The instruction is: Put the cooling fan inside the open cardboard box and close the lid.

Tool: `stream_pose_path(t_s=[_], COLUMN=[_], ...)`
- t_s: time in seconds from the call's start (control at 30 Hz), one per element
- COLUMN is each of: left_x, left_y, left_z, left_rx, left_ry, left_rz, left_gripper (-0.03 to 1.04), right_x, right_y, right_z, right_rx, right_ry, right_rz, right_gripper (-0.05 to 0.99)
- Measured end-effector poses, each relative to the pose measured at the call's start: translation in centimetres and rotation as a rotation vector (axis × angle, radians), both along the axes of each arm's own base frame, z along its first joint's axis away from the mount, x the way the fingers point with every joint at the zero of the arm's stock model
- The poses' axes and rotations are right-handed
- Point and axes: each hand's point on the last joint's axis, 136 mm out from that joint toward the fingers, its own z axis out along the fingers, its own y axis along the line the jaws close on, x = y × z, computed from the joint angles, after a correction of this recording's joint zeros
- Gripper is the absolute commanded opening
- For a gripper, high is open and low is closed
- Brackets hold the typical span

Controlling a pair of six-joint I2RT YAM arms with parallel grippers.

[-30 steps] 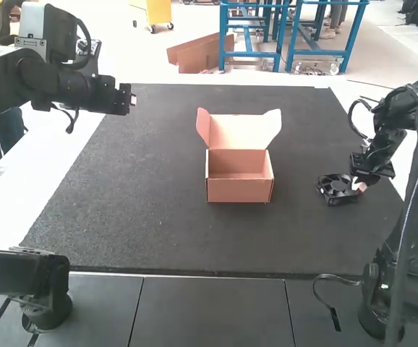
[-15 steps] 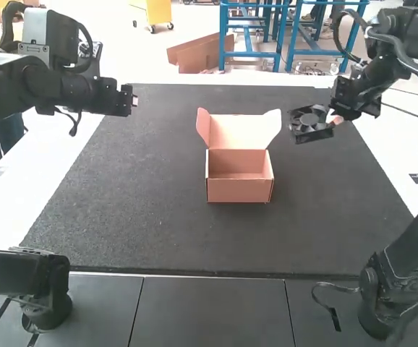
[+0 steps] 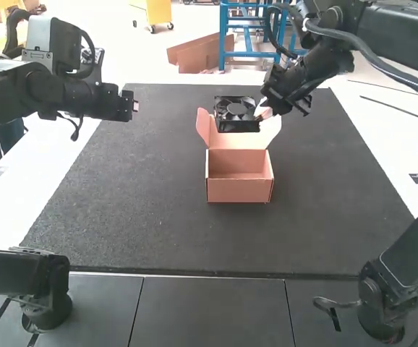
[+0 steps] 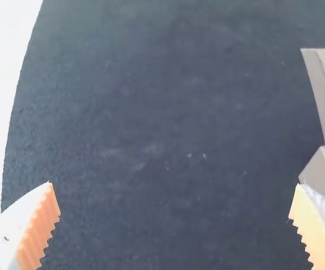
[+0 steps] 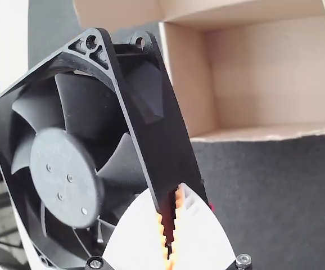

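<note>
One black cooling fan [image 3: 236,114], pinched by its frame edge in the right gripper [image 3: 266,113], hangs at 12 o'clock over the single open cardboard box [image 3: 239,175], its blade face tilted upward. The left gripper [image 3: 129,103], spread wide, hovers at 10 o'clock.

Right gripper [image 3: 263,111] lifts fan [image 3: 234,115] off mat [image 3: 137,188] at right, carries it leftward; fan now hangs above box [image 3: 239,181] lid.

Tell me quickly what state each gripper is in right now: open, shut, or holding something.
Left gripper: open, holding nothing.
Right gripper: shut on the cooling fan.
</note>
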Motion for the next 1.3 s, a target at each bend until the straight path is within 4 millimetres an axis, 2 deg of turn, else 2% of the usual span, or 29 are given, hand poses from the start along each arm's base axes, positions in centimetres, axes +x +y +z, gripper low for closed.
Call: stream_pose_path(t_s=[0.13, 0.43, 0.67, 0.87, 1.07, 1.1, 1.13, 1.2, 1.27, 1.3], left_x=[0.0, 0.0, 0.0, -0.2, -0.2, -0.2, -0.3, -0.4, -0.4, -0.3], left_y=[0.0, 0.0, 0.0, 0.0, 0.0, 0.0, 0.1, 0.1, 0.1, 0.1], left_z=[0.0, 0.0, 0.0, -0.4, 0.5, 0.5, 0.4, 0.3, 0.3, 0.3], left_rx=[0.000, -0.001, -0.009, -0.009, -0.011, -0.011, -0.010, -0.010, -0.009, -0.010], left_ry=[0.000, 0.001, 0.003, 0.020, 0.010, 0.010, 0.014, 0.020, 0.020, 0.019], left_rz=[0.000, 0.001, 0.006, 0.008, 0.008, 0.008, 0.008, 0.008, 0.008, 0.008], left_gripper=[0.97, 0.97, 0.97, 0.97, 0.97, 0.97, 0.97, 0.97, 0.97, 0.97], right_x=[0.2, 2.7, 4.2, 4.3, 4.2, 4.3, 4.3, 4.7, 5.2, 5.4], right_y=[0.5, 0.7, 0.5, -0.3, -1.1, -1.0, -1.1, -0.9, -0.5, -0.2], right_z=[-1.6, -7.9, -11.7, -15.6, -19.0, -19.3, -19.5, -19.6, -19.1, -18.7], right_rx=[-0.010, -0.089, -0.156, -0.231, -0.280, -0.279, -0.278, -0.268, -0.248, -0.239], right_ry=[0.011, 0.047, 0.060, 0.093, 0.102, 0.094, 0.087, 0.069, 0.048, 0.042], right_rz=[-0.009, -0.044, -0.058, -0.056, -0.062, -0.062, -0.064, -0.067, -0.064, -0.058], right_gripper=[-0.01, -0.01, -0.01, -0.01, -0.01, 0.04, 0.16, 0.45, 0.81, 0.87])
